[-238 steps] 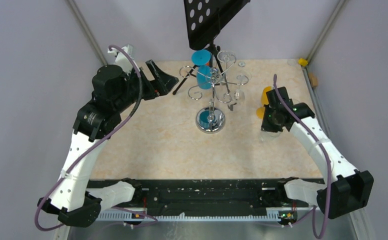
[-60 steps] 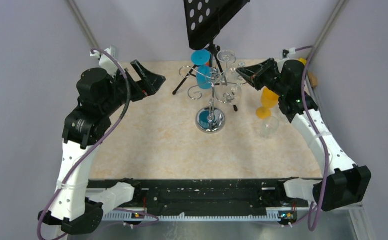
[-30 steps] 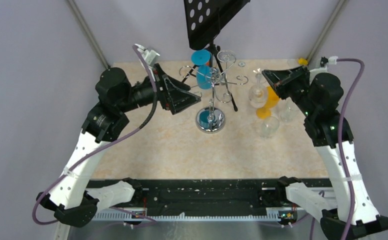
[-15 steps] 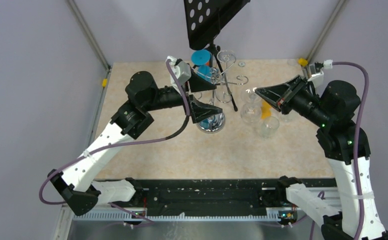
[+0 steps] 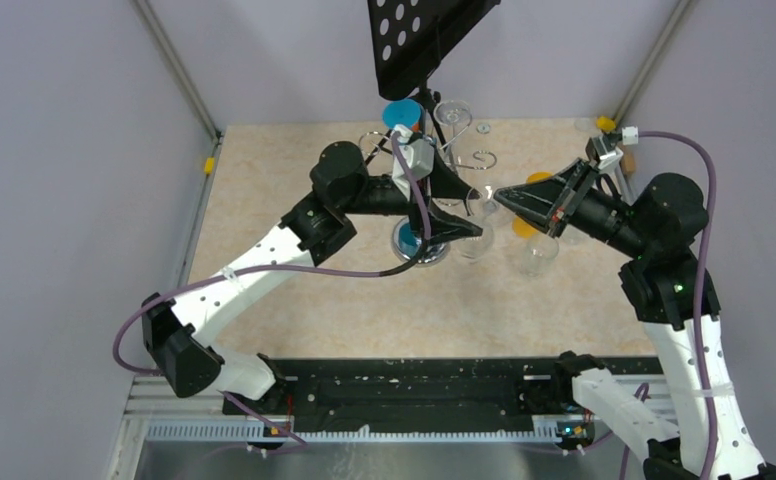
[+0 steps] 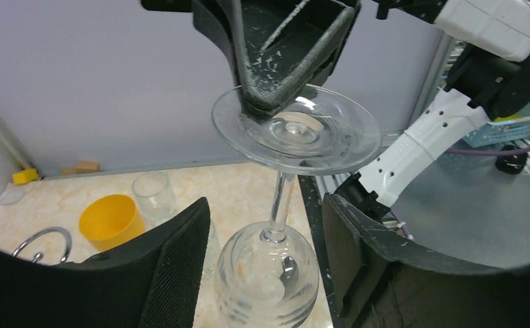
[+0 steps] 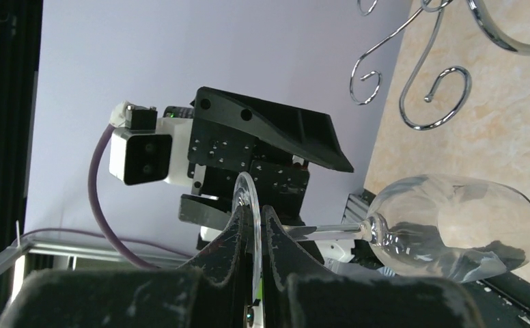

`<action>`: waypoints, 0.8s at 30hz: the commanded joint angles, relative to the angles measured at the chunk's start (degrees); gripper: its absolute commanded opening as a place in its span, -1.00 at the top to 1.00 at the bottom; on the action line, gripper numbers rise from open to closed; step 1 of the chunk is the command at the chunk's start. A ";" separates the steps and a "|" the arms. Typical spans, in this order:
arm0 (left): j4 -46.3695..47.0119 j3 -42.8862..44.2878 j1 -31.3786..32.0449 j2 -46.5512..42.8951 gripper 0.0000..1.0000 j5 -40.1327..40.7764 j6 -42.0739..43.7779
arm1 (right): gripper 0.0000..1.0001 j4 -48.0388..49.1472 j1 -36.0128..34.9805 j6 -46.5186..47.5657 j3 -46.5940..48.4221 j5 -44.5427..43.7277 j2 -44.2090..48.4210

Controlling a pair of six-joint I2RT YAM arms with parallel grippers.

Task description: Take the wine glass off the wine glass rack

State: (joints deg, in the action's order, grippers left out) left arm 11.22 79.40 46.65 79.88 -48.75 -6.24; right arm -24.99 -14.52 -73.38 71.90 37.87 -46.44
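Marbled bench below: beside the wine glass rack, my right claw pinches the wine glass by its foot; my left claw gapes around its stem.

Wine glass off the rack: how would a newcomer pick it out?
Find the chrome rack on the table; right of it the right gripper pinches a clear wine glass by its round foot, bowl hanging down between the fingers of the open left gripper. Unlike the yellow cup and clear tumblers beside it, it has a stem and is held, not standing.
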 commanded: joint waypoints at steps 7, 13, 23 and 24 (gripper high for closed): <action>12.38 0.08 2.16 1.51 0.01 -2.90 -4.77 | 1.00 12.21 -0.41 -5.56 -1.74 4.50 1.14; 12.66 -0.54 2.48 0.98 0.29 -1.16 -3.06 | 1.00 13.74 -0.34 -6.27 -2.08 4.41 0.99; 10.91 0.16 2.48 1.22 1.00 -1.55 -2.23 | 1.00 20.50 -0.39 -10.83 -5.20 4.27 1.28; 11.38 0.28 2.48 1.20 1.00 -0.95 -2.50 | 1.00 21.09 -0.37 -11.26 -5.54 4.25 1.34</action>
State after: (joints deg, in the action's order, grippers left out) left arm 20.14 79.05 48.82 81.14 -50.52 -8.27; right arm -11.88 -14.52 -81.82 67.22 41.30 -46.06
